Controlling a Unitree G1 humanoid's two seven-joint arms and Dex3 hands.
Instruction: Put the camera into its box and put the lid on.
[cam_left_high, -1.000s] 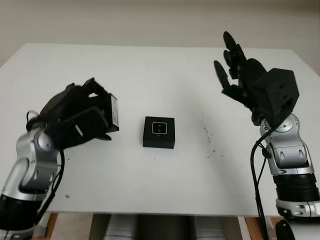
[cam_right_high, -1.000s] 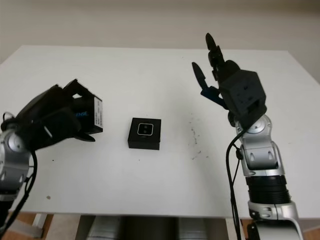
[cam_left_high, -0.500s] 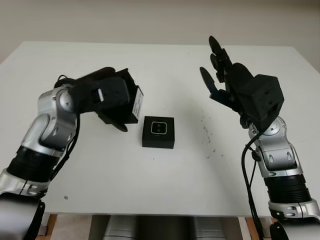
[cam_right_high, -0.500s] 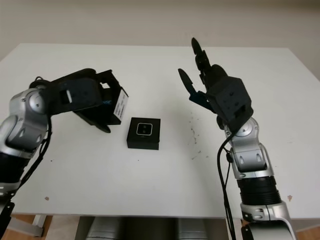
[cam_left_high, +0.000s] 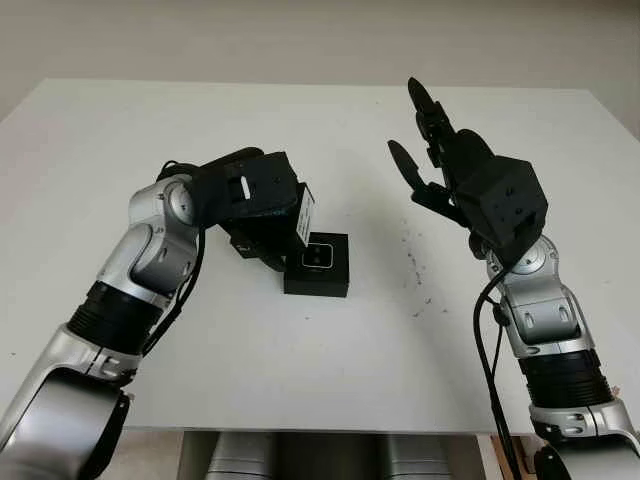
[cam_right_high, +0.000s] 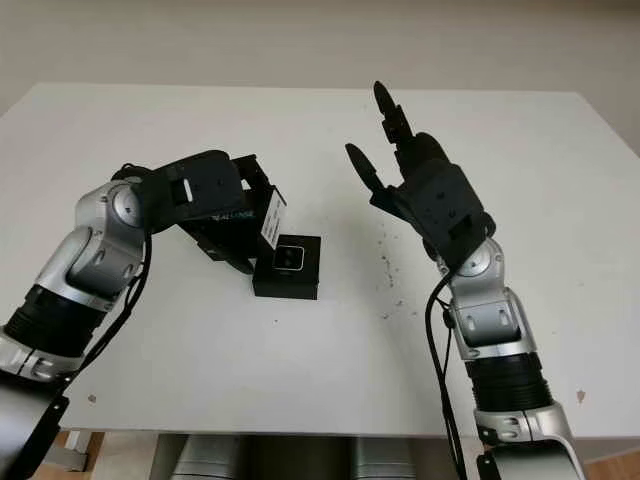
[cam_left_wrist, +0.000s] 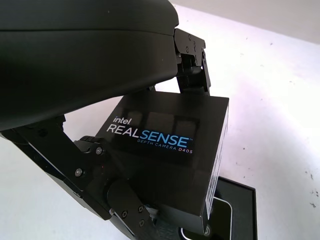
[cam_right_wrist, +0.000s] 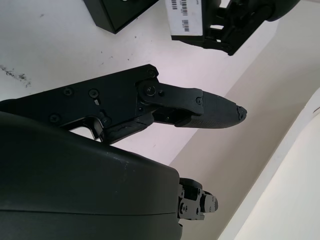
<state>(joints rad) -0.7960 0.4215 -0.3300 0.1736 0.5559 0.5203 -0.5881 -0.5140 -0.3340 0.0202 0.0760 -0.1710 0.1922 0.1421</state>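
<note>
Left hand (cam_left_high: 262, 205) clamped on lid (cam_left_wrist: 170, 150), black piece marked RealSense, hovering tilted just beside and partly over box (cam_left_high: 318, 265). Box sits mid surface (cam_left_high: 300, 360), camera (cam_left_high: 319, 256) already nested inside. So we're on lid step. Next, I reckon: level lid, line up edges, lower straight. Right hand (cam_left_high: 445, 165) raised off to side, holding nothing.
</note>
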